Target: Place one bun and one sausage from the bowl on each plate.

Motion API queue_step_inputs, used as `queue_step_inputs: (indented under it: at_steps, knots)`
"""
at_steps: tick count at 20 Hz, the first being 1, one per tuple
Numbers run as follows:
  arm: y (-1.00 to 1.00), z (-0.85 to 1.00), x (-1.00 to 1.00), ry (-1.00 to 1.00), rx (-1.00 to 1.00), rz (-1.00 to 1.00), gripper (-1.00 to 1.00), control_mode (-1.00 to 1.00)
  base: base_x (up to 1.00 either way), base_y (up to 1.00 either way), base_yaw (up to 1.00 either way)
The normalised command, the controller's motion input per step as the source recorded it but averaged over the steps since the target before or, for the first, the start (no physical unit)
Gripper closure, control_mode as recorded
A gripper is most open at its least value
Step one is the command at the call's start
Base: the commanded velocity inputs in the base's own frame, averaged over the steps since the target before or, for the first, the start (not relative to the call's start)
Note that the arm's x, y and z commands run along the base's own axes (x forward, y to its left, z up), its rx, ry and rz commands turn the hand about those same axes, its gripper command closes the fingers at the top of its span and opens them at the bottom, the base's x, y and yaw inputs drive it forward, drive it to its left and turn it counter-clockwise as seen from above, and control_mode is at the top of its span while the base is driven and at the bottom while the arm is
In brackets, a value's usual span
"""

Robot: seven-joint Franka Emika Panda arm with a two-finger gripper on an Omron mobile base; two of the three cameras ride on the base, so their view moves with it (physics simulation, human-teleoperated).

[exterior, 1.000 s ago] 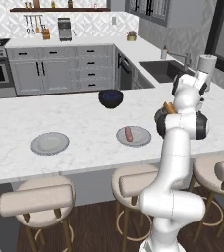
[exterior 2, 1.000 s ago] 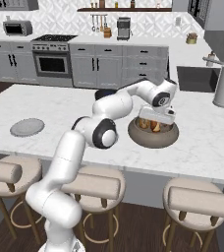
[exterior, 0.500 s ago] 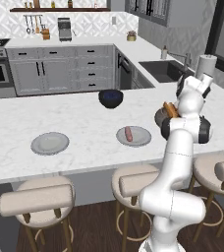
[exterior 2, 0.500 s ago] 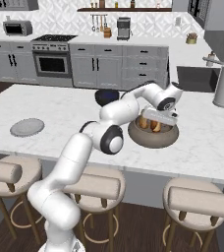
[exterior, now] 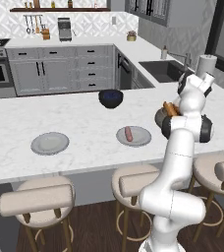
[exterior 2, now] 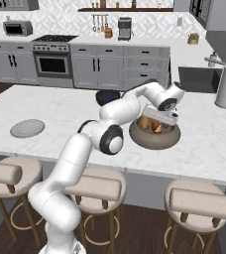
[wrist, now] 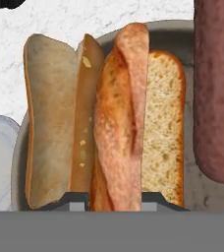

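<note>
The bowl [exterior 2: 154,138] is wide, round and grey-brown. It sits on the white counter. Two golden buns [wrist: 119,123] lie side by side in it, touching. A reddish sausage [wrist: 216,93] lies just beside them. One grey plate [exterior: 133,136] has a sausage [exterior: 128,133] on it. The other plate [exterior: 50,143] is bare. One bun may be gripped; hard to tell.

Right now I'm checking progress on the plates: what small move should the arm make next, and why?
Probably lift straight up: the tool appears closed around a bun in the bowl. The near plate holds just a sausage, so it lacks a bun.
</note>
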Motion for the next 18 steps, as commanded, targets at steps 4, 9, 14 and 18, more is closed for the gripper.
queue_step_inputs:
  at_steps: [4, 9, 14, 18]
  knots:
    - [0.31, 0.31, -0.84, -0.17, -0.01, -0.05, 1.0, -1.0, 0.0, 0.0, 0.0]
    - [0.43, 0.75, -0.77, -0.3, -0.1, -0.08, 1.0, -1.0, 0.0, 0.0, 0.0]
    - [0.95, 0.22, -0.5, -0.17, -0.16, -0.05, 1.0, -1.0, 0.0, 0.0, 0.0]
    - [1.0, 0.01, -0.15, -0.05, -0.19, -0.01, 1.0, -1.0, 0.0, 0.0, 0.0]
